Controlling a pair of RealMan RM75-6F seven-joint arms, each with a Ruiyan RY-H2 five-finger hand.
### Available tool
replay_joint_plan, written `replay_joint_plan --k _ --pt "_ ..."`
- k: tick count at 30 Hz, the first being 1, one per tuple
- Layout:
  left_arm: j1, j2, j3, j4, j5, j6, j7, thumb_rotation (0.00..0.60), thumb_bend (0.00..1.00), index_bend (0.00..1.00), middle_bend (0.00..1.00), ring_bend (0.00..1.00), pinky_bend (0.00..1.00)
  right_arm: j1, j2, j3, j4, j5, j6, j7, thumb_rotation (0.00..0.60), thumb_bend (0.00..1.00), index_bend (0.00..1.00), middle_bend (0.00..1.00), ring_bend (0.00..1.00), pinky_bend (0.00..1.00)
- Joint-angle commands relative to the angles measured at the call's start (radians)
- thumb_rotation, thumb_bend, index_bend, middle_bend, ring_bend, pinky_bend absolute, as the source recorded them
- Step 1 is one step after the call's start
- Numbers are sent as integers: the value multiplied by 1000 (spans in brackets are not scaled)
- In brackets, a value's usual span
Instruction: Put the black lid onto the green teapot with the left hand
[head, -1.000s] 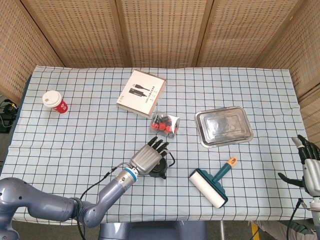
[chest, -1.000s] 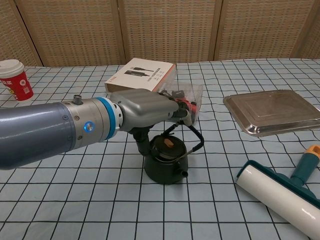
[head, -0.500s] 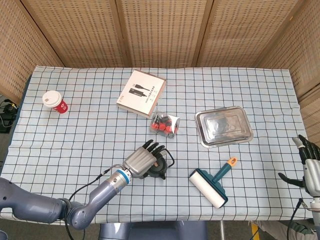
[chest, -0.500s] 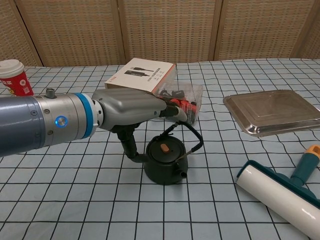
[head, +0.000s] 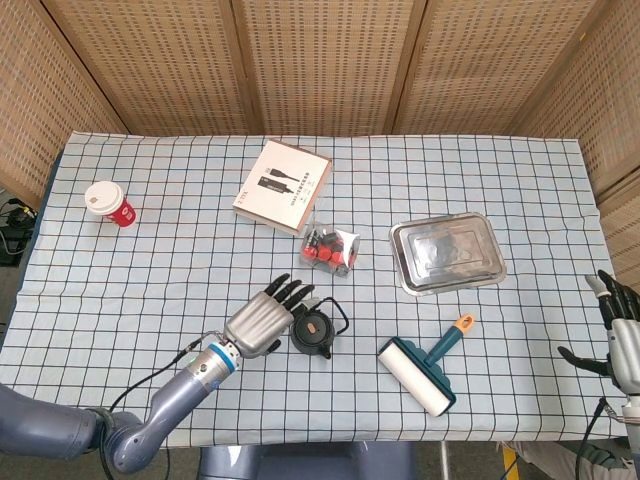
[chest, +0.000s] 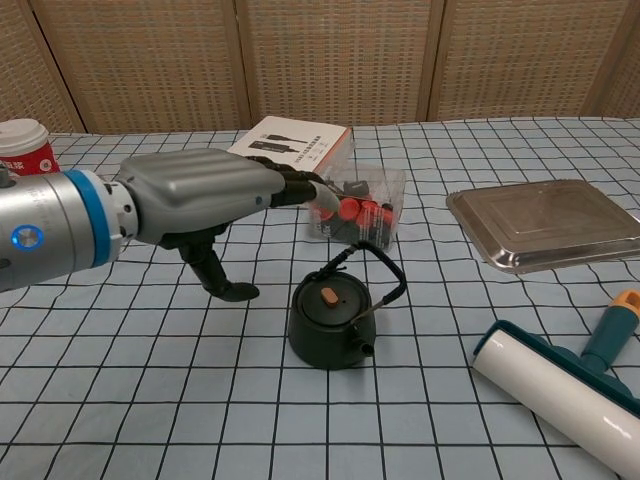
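- The left hand (head: 262, 322) is hovering low and left of centre in the head view, its fingers (head: 290, 293) spreading apart and holding nothing; in the chest view the same hand (chest: 205, 190) is filling the left half of the frame, thumb hanging down toward the cloth.
- The green teapot (head: 313, 331) is sitting just right of that hand, below the centre of the head view; in the chest view it (chest: 333, 322) is standing upright at centre frame, its wire handle arching over the top; the hand is clear of it.
- The black lid (chest: 328, 303) is resting on the teapot's mouth, an orange knob showing at its middle.
- The right hand (head: 620, 335) is showing at the lower right edge of the head view, beyond the table; its fingers are spreading and gripping nothing.
- A checked tablecloth (head: 150, 260) is covering the table; a red paper cup (head: 108, 203) is standing at the upper left; a white box (head: 283, 186) is lying at upper centre.
- A clear packet of red and black pieces (head: 331, 249) is lying just above the teapot; a steel tray (head: 447, 254) is sitting right of centre.
- A lint roller (head: 428, 366) with a teal frame and orange handle tip is lying at the lower right.
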Motion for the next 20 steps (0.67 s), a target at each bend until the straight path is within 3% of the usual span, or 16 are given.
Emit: replay_joint_plan --k 1,10,20 --pt "114 48 71 -8 87 158 1 600 299 17 0 0 0 1 -1 0 2 1 -2 -6 600 61 0 0 0 0" --pt "351 119 161 80 195 424 -92 600 222 0 0 0 0 5 -13 -5 8 -4 0 -62 600 61 0 0 0 0" --pt "532 171 200 174 259 544 -260 600 203 0 0 0 0 2 -28 -10 -3 -31 33 -134 600 61 0 0 0 0"
